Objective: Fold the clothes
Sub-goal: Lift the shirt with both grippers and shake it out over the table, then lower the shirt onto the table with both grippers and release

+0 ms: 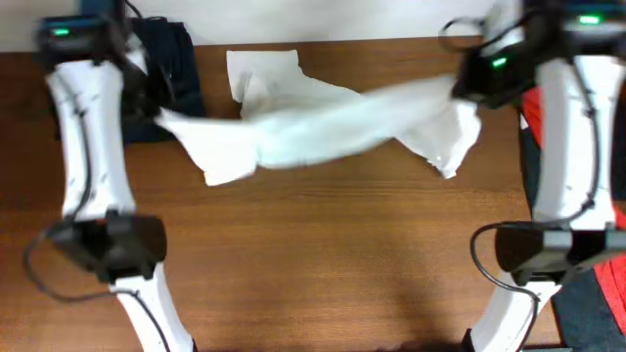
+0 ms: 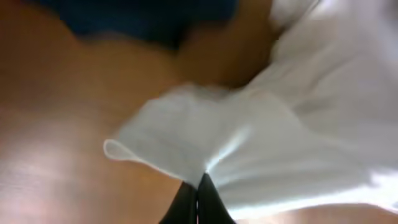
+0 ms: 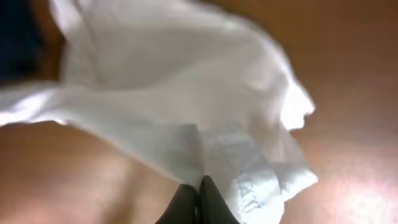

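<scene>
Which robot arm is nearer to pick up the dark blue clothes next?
Left. The left pincer, shut on the white shirt, sits right beside the dark blue clothes; the right pincer holds the shirt's far end. It must probably let go first.

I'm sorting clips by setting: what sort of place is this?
Probably a robotics lab bench: a wooden table, a white left arm and right arm holding a white T-shirt between them, a navy garment heaped aside.

The white fabric T-shirt [image 1: 323, 127] spans the far half of the brown wooden worktop [image 1: 323, 264]. The left tool [image 2: 198, 190] pinches its left end and the right tool [image 3: 199, 186] its right end. A navy cloth garment [image 1: 176, 59] lies just behind its left end, and a red cloth garment [image 1: 533, 112] lies beyond its right end.
</scene>
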Robot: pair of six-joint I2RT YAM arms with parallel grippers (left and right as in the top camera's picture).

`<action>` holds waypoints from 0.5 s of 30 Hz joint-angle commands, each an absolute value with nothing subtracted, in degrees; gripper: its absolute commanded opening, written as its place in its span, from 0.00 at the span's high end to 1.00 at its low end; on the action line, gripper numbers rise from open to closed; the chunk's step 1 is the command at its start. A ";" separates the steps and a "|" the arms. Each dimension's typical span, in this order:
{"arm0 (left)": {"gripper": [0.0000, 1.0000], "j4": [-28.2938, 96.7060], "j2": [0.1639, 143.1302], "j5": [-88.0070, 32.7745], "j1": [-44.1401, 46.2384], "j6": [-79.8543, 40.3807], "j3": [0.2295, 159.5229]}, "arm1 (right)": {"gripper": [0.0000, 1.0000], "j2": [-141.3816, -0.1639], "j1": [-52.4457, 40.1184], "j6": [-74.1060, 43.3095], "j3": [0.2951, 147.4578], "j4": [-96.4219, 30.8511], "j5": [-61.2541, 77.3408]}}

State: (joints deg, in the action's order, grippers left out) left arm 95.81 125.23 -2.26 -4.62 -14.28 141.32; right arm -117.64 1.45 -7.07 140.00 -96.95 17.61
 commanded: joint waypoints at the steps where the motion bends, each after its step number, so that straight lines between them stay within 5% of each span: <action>1: 1.00 96.73 122.37 -5.19 -4.54 -13.10 139.57 | 0.96 -114.87 -2.20 -6.17 134.28 -97.34 14.37; 7: 1.00 96.73 109.69 -5.93 -3.73 -11.68 138.61 | 0.85 -107.02 -3.68 -7.94 124.68 -97.34 14.15; 10: 0.99 96.73 102.74 -15.22 -3.22 -11.84 129.58 | 0.96 -104.16 -3.73 -8.49 116.01 -97.34 10.46; 14: 0.99 96.73 94.70 -15.25 0.36 -12.78 111.04 | 0.96 -102.45 -3.68 -9.80 106.87 -97.36 9.17; 15: 0.96 96.73 91.83 -15.25 1.54 -13.89 103.98 | 0.66 -102.48 -3.68 -9.74 105.93 -97.36 9.17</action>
State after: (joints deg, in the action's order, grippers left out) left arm 96.73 96.60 -13.23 -0.56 -12.84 115.33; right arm -103.39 -3.53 -9.08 108.16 -97.01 10.96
